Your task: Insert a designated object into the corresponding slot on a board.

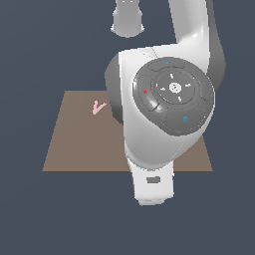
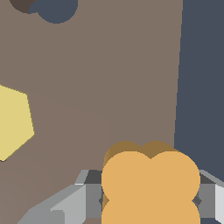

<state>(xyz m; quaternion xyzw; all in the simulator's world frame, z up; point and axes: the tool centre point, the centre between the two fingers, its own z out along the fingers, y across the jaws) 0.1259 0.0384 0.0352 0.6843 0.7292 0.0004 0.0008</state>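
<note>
Brown board (image 1: 74,149) on dark floor (image 1: 30,214) (pink piece (image 1: 98,107) atop).

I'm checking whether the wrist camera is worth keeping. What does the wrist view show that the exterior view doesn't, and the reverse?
Only the wrist view shows the orange clover piece held between the fingers of the pincer, a yellow piece and a dark rounded cutout. Only the exterior view shows the arm, which hides much of the scene, and a pink piece. Both show the brown board.

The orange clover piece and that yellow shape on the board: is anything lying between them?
No. In the wrist view, only bare brown board separates the orange clover piece from the yellow shape.
</note>
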